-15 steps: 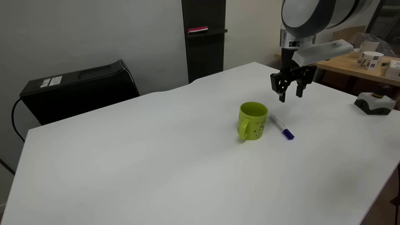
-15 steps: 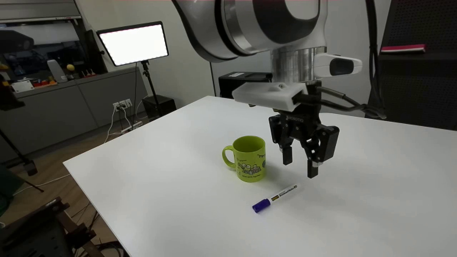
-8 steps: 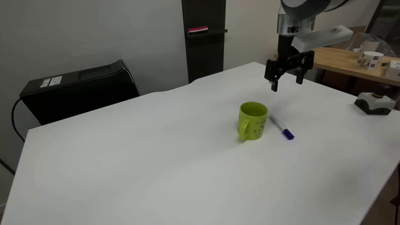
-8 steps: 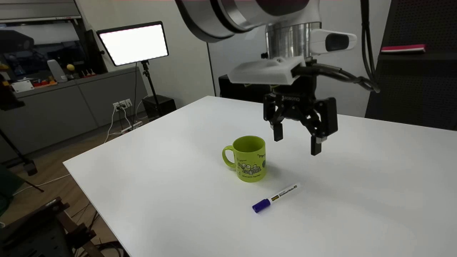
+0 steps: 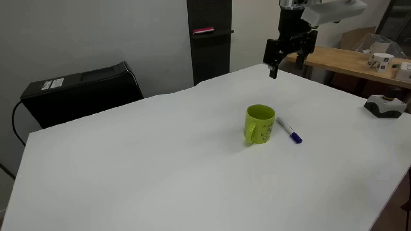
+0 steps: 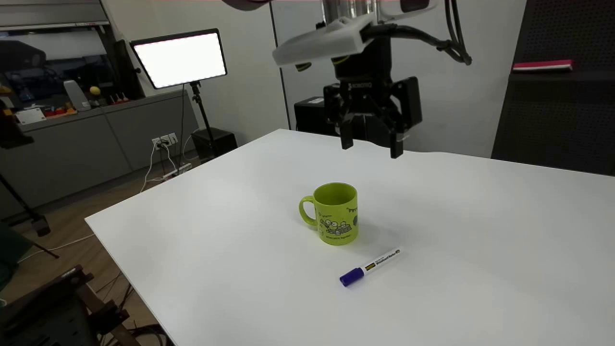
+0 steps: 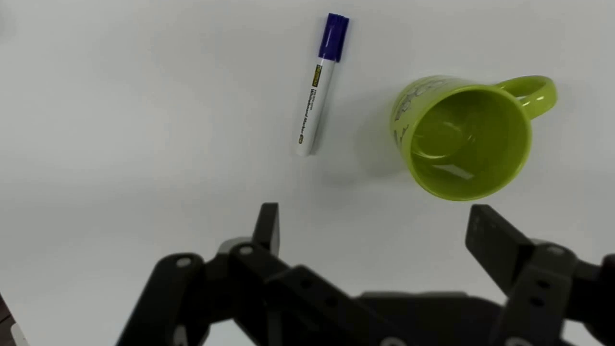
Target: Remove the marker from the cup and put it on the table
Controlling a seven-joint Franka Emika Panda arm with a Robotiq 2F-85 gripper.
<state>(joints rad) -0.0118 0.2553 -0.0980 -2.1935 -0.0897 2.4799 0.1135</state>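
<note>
The marker (image 5: 290,130), white with a dark blue cap, lies flat on the white table (image 5: 144,166) beside the cup (image 5: 259,125) and apart from it. It also shows in an exterior view (image 6: 379,262) and in the wrist view (image 7: 312,105). The lime-green cup stands upright with its handle out to the side; in the wrist view (image 7: 471,144) I see into it and it is empty. My gripper (image 5: 286,69) is open and holds nothing, high above the table. In the wrist view its fingers (image 7: 375,223) are wide apart, with bare tabletop between them.
A grey and black box with a dark knob (image 5: 385,106) sits near the table's edge. A light-brown wooden table (image 5: 346,62) with a white cup-like item (image 5: 381,61) stands behind. A black case (image 5: 83,93) is beyond the far edge. A lit panel lamp (image 6: 180,57) stands off the table.
My gripper has risen well above the table and drifted toward the table's far side, staying open. The marker and the cup have not moved.
</note>
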